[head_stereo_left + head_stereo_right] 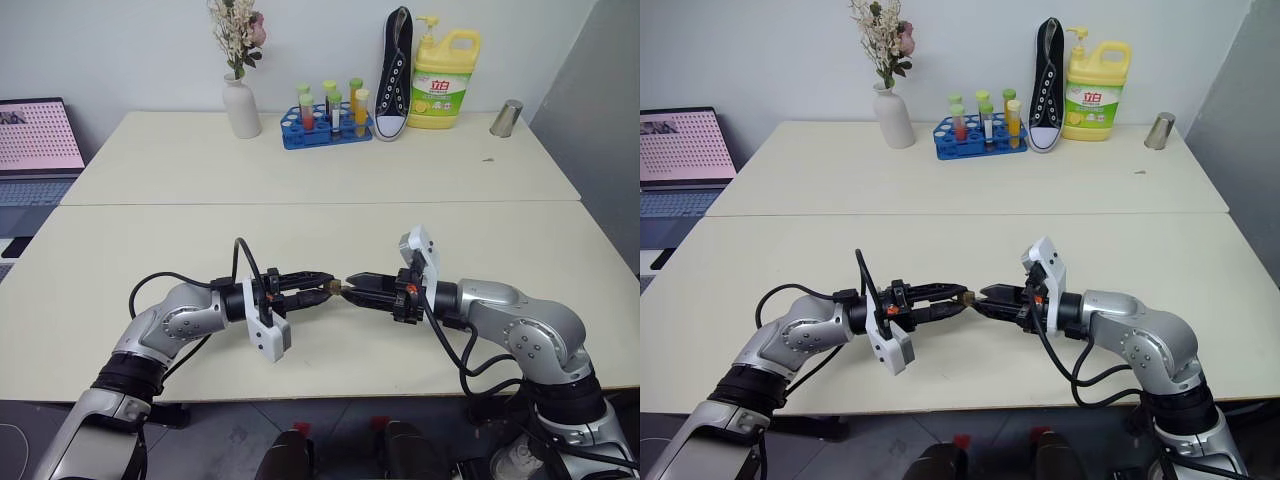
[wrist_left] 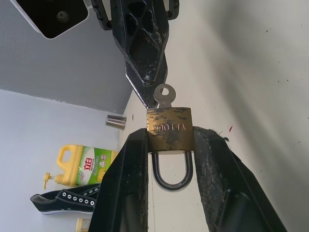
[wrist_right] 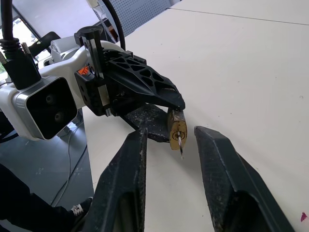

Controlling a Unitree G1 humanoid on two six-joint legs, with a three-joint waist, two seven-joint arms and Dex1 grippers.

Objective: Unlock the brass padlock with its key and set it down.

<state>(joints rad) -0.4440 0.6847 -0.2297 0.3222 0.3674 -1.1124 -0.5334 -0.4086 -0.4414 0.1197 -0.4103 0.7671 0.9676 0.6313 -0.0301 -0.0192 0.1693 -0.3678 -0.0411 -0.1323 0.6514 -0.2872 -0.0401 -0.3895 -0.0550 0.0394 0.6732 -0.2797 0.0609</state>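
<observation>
Jaws of the left gripper are pinching the padlock by the sides of its brass body, with the shackle between them and the key standing out of the far end; the lock is held in the air above the front desk, between the two arms. Jaws of the right gripper are spread, one on each side of the key, not touching it; at the back stand a vase, a tube rack, a shoe and a yellow bottle.
</observation>
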